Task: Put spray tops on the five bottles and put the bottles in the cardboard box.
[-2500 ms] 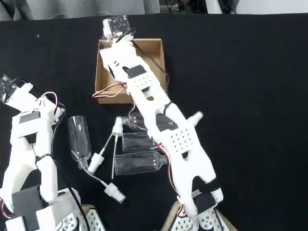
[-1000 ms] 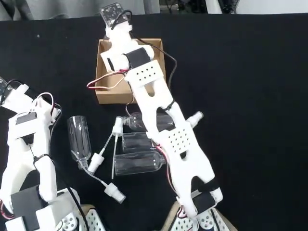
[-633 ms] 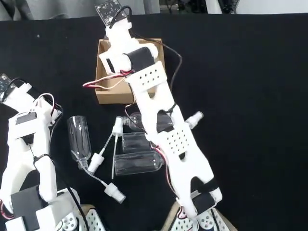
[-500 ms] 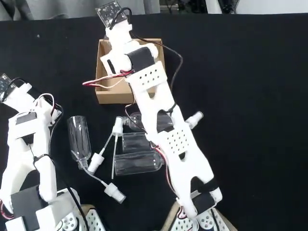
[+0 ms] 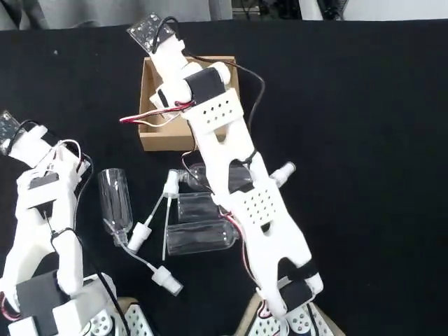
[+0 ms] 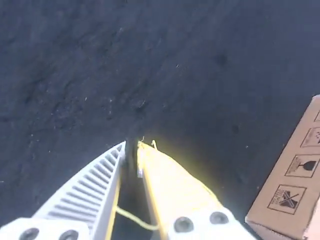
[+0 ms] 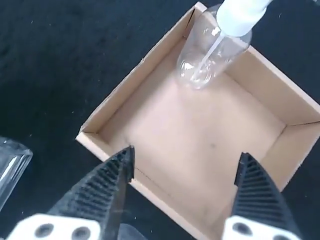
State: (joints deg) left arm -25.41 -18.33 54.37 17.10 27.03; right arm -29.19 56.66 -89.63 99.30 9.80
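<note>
High view: the right arm (image 5: 231,168) is extended over the cardboard box (image 5: 159,142). Back toward the arm bases, three bottles (image 5: 199,238) lie side by side under that arm, long axes across the table. A lone bottle (image 5: 114,198) lies lengthwise, nearer the left arm (image 5: 42,203).

Left wrist view: the left gripper (image 6: 132,146) is pinched together and empty over bare cloth (image 6: 150,60).

Right wrist view: the right gripper (image 7: 185,157) gapes wide and empty above the box, where a capped bottle (image 7: 210,55) stands in one corner.

No words or nos. legible anywhere. Only signs: handling pictograms printed on the cardboard box (image 6: 285,220) outer wall, per left wrist view: a wine-glass symbol (image 6: 300,165), a crossed-out symbol (image 6: 286,198) next to it, and a third symbol (image 6: 313,137), partly cut off.
</note>
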